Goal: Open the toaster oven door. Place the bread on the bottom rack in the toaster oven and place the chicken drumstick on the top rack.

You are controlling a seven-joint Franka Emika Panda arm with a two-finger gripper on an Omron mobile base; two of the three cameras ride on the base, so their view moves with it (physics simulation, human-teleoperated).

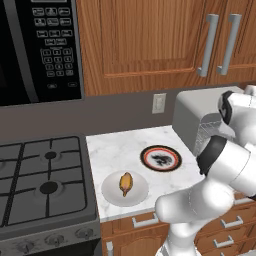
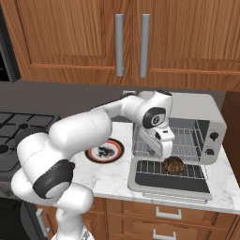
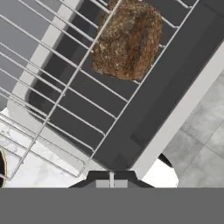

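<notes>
Kitchen counter, stove and cabinets

A marble counter (image 1: 115, 150) carries 2 plates: a white plate (image 1: 111, 192) near the front edge and a black-rimmed, orange-ringed plate (image 1: 160, 158) with a dark central design behind it. A gas stove (image 1: 42, 177) sits left, microwave (image 1: 37, 47) above, outlet (image 1: 159, 103) on the wall.

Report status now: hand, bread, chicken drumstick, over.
Hand shut, empty, above the lowered toaster oven door. Bread on pulled-out bottom rack. Chicken drumstick on white plate, not yet moved. Nothing in the way.

Toaster oven (image 1: 192, 117) partly behind arm
</notes>
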